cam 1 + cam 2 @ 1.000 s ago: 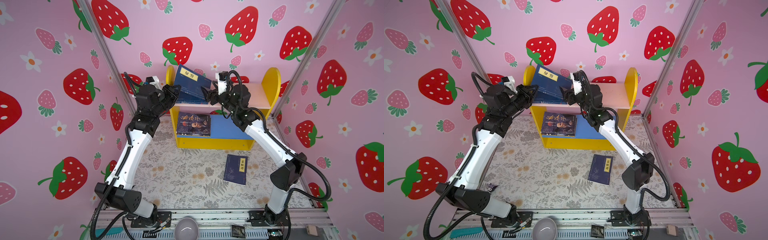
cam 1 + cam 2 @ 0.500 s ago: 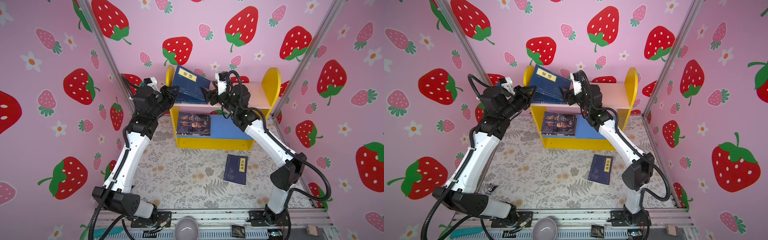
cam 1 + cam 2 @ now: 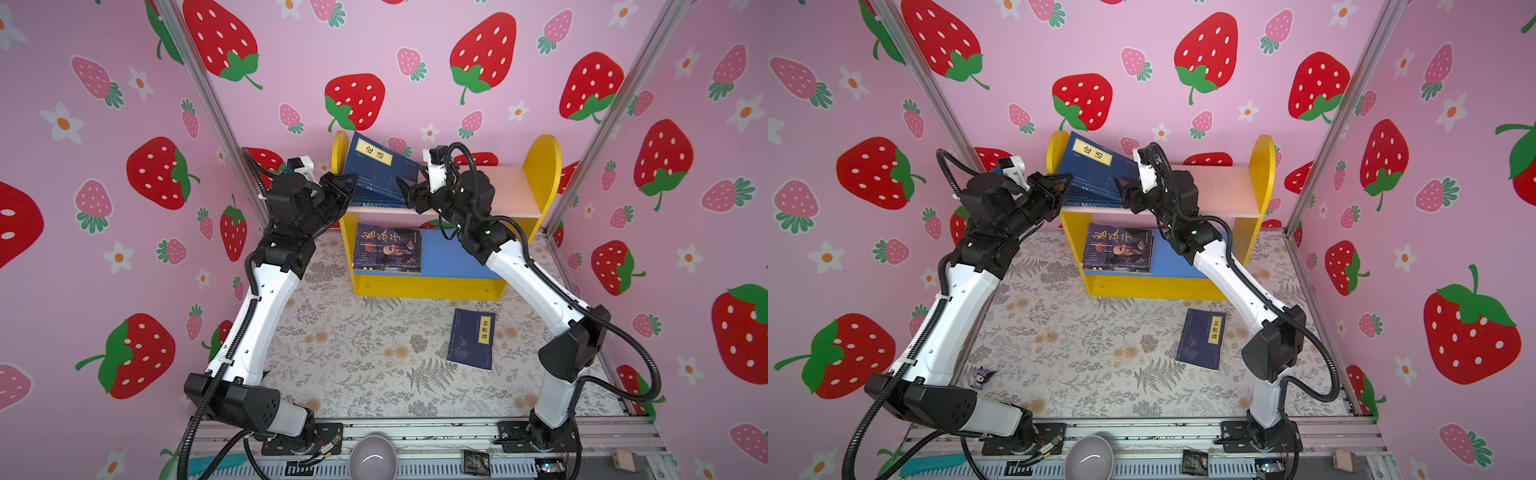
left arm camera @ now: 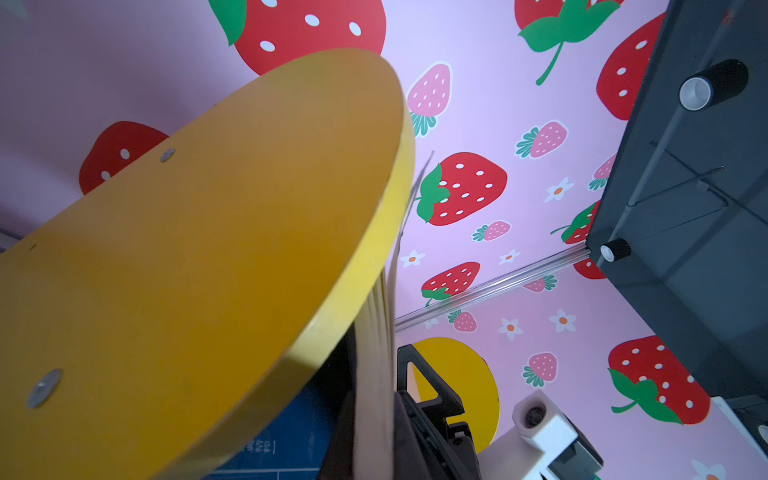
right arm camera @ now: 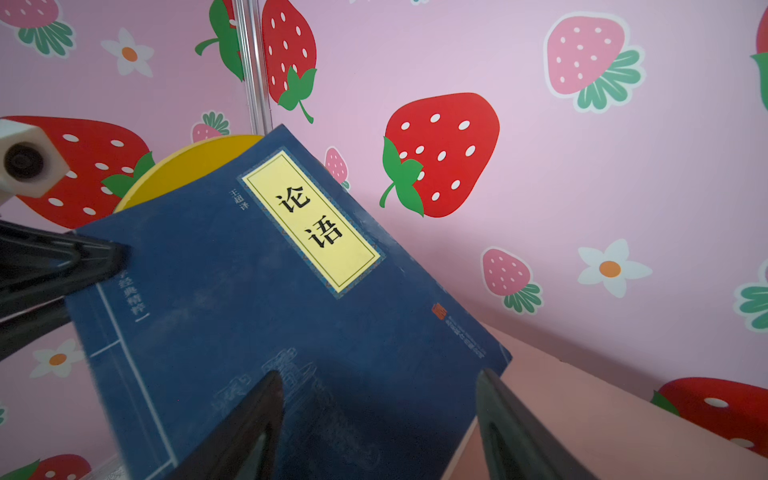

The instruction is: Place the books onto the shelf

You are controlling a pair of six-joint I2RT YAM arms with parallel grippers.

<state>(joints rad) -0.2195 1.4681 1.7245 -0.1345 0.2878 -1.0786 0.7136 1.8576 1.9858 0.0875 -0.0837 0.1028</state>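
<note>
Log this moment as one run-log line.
left gripper: shut on leaning navy book | right gripper: open, at its cover | shelf: portrait book on lower board | mat: flat navy book unshelved

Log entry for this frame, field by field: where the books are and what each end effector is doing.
upper board: leaning navy book propped against the shelf side panel
left end effector: shut on that book's edge
right end effector: open, by its lower corner
lower board: portrait-cover book lying flat
mat: loose navy book, not yet shelved
</note>
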